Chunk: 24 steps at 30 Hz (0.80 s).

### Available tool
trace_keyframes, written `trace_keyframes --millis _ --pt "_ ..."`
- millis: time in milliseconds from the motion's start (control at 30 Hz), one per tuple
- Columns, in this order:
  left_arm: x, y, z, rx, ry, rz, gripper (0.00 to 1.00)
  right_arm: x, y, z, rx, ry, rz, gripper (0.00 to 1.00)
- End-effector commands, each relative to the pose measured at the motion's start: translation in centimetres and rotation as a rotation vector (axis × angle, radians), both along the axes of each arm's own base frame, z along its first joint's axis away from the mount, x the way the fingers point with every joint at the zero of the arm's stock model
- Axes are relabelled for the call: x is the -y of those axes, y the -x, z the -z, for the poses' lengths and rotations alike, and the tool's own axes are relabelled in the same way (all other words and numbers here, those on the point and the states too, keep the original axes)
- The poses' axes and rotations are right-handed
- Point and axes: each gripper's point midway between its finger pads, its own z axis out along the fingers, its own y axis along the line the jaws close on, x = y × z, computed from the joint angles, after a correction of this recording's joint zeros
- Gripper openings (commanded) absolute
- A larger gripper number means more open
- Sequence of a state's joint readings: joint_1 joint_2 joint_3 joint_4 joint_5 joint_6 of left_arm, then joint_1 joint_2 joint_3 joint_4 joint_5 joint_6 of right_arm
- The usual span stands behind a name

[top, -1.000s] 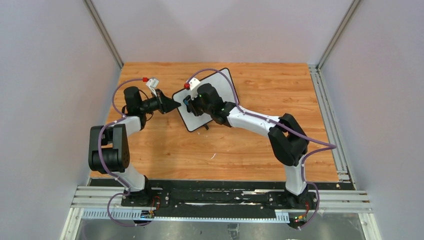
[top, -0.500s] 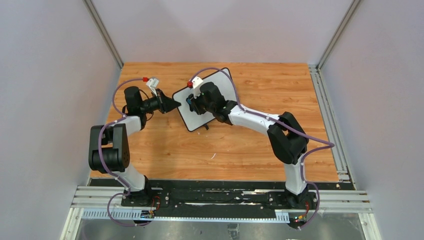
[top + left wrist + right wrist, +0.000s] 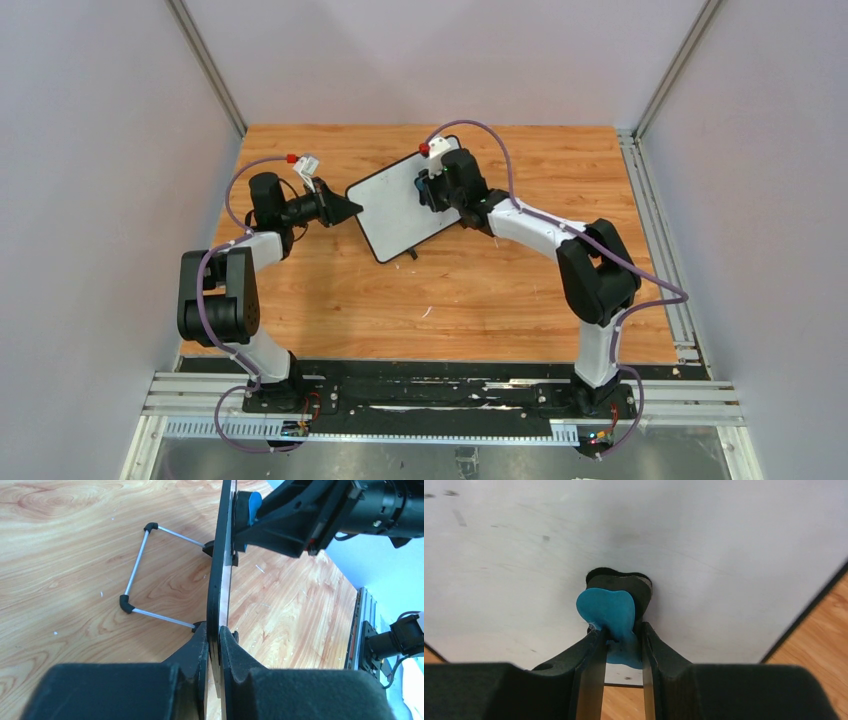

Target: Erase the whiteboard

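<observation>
From above, the whiteboard (image 3: pixel 395 215) sits propped on the wood-grain worktop (image 3: pixel 500 300), with the left gripper (image 3: pixel 352 208) at its left edge and the right gripper (image 3: pixel 428 188) near its far corner.

The left wrist view shows the jaws clamping the thin black frame edge-on, with a wire stand (image 3: pixel 136 575) behind it.

In the right wrist view, the jaws grip a blue eraser (image 3: pixel 608 611) pressed against the faintly smudged white face.

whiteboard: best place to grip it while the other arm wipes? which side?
Grip the whiteboard by its thin left edge, coming from the left along its plane, one finger on each face. The broad face offers no pinch, the wire stand fills the back, and the right gripper holds the blue eraser against the front. The left gripper holds it that way now.
</observation>
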State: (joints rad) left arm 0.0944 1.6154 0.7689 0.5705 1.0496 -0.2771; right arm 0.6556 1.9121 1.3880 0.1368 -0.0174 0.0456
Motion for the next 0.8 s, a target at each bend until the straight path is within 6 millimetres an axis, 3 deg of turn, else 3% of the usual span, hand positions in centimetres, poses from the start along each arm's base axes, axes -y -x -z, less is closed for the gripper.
trace_keyframes --millis 0,233,367,500,767 --pt "-0.3 -0.4 1.1 0.012 -0.04 -0.004 0.0 5.1 -2.5 -0.5 0.042 0.037 0.137 0.01" --pt "-0.3 -0.4 1.1 0.01 -0.043 -0.002 0.0 8.5 -4.5 -0.6 0.044 0.039 0.195 0.01" --pt "-0.3 -0.4 1.2 0.008 -0.043 -0.002 0.0 9.2 -5.2 -0.7 0.043 0.029 0.203 0.01" --pt "-0.4 -0.5 1.3 0.004 -0.043 -0.004 0.0 7.8 -5.1 -1.2 0.031 -0.02 0.171 0.01" --pt "-0.3 -0.6 1.4 0.003 -0.043 -0.004 0.0 2.2 -2.7 -1.6 0.039 -0.04 0.072 0.01"
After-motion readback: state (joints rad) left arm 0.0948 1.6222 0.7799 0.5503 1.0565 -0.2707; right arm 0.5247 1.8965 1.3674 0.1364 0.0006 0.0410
